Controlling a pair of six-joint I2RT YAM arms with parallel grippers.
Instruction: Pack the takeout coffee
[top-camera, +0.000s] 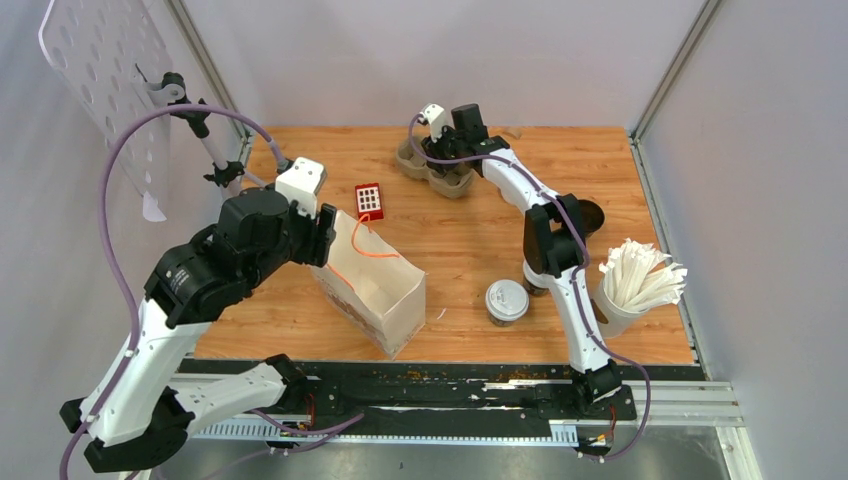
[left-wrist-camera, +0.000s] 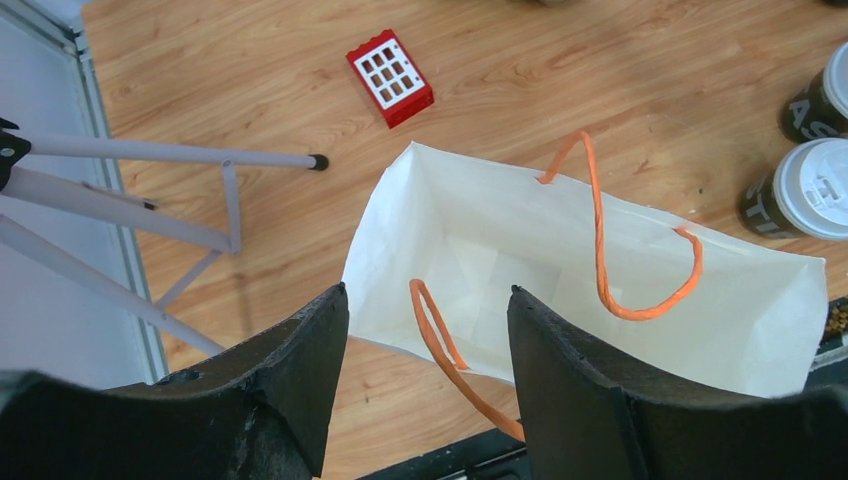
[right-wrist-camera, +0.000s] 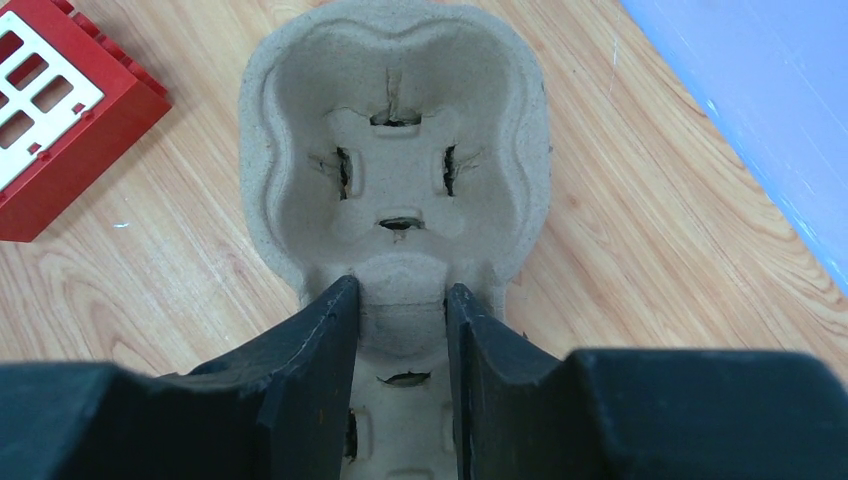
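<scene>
Left end effector (left-wrist-camera: 428, 300): spread, over the open paper bag (top-camera: 405, 318).
Right end effector (right-wrist-camera: 402, 295): pinching the middle ridge of the pulp tray (right-wrist-camera: 300, 150), well beyond the bag.
Takeout coffee (top-camera: 507, 300): lidded, upright on the tabletop (top-camera: 470, 230), right of the bag.
Red block (top-camera: 369, 201): just behind the bag.

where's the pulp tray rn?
Pulp tray: top view, far centre of the table, right of the red block, right gripper straddling its middle ridge.

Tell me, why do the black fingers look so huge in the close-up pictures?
Left wrist view: fingers sit right by the lens, so they loom big and slightly soft; the bag stays sharp. Right wrist view: same, with the tray crisp. Top view: even light, faint shadows.
</scene>
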